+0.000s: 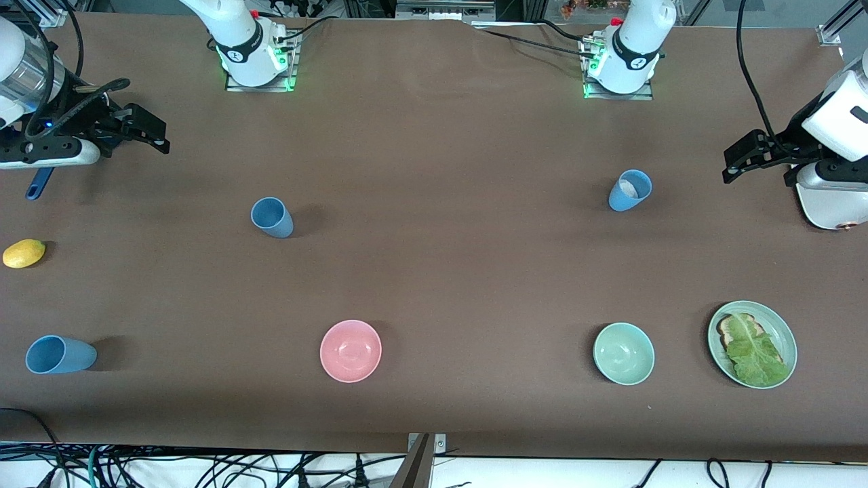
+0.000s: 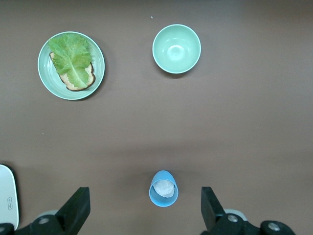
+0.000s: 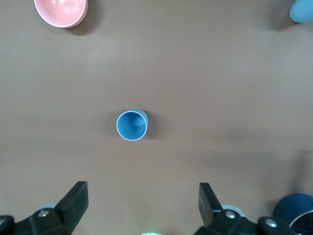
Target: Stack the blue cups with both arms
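Nothing picked up yet: both my arms wait at the table's ends.

My right gripper (image 1: 146, 132) and left gripper (image 1: 746, 156) hang spread wide, holding nothing. Three blue cups stand well apart: one (image 1: 272, 217) toward my right arm's end, the whitish-inside cup (image 1: 630, 190) toward my left arm's, a third (image 1: 60, 354) nearest the front camera. Next, I judge, each gripper descends over its cup.

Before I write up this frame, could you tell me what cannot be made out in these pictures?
- Front view: a blue handle pokes out from under the right gripper; the arm hides whatever it belongs to.
- Right wrist view: a dark blue round object is cut off by the picture's edge.
- Left wrist view: the whitish content of one blue cup is too small to identify.
- Front view: the white object under the left gripper runs past the edge.
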